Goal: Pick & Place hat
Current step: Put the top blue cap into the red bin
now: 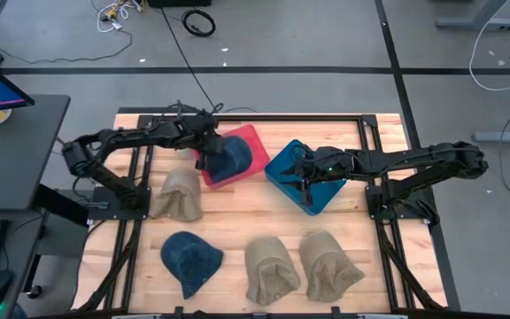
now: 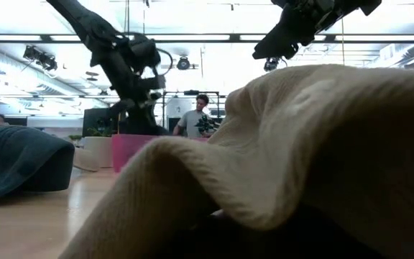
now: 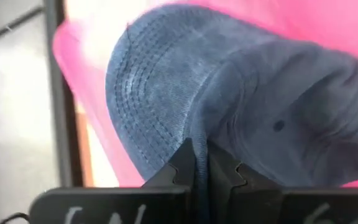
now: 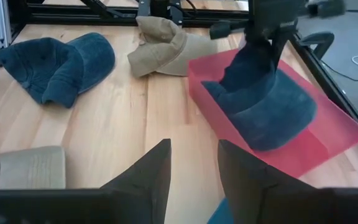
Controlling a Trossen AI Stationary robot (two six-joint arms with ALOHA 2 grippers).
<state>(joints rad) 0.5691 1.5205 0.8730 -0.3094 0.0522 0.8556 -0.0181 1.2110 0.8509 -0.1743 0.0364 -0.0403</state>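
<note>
1. Table, centre of the high view: it carries four loose hats, a tan one at left centre, a blue one at lower left and two tan ones at lower centre. You risk little here; all but the tan one at left centre lie well apart from both arms
2. Red bin, upper centre: the blue hat sits in it with its brim inside the near rim. Let go carelessly and you may see it slide out over that edge
3. Blue bin, right of centre: the right gripper hovers above it, fingers spread, holding nothing
4. Left gripper, bottom centre of its wrist view: fingers pinched tight on a fold of the blue hat. Lift away before releasing and you could drag the hat back out
</note>
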